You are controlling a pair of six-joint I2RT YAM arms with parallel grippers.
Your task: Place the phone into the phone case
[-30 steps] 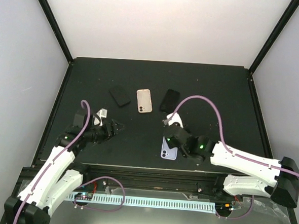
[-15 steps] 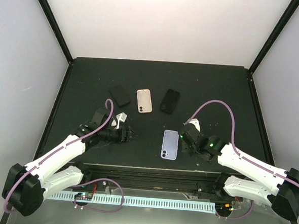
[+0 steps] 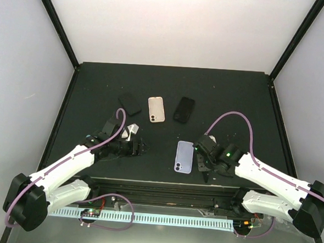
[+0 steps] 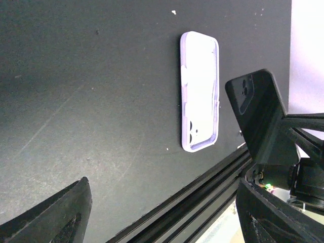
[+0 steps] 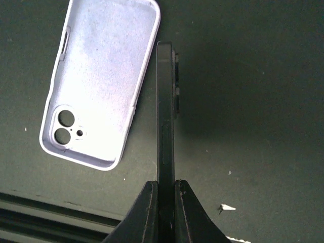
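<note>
The lilac phone case (image 3: 183, 157) lies open side up near the table's front edge, camera holes toward the front; the left wrist view shows the phone case (image 4: 200, 91) too. My right gripper (image 3: 200, 155) is just right of it, shut on the black phone (image 5: 166, 111), which is held in the air beside the phone case (image 5: 101, 81). In the left wrist view the phone (image 4: 258, 114) shows its back and camera lenses. My left gripper (image 3: 140, 149) is open and empty, left of the case, pointing at it from a short distance.
Three other items lie in a row further back: a black case (image 3: 130, 103), a beige case (image 3: 156, 109) and a black case or phone (image 3: 184, 109). The front rail (image 4: 202, 202) runs right in front of the lilac case.
My right gripper has moved off the lilac case to its right, with the phone still in it, and uncovered the case. My left arm has swung in toward the case.
</note>
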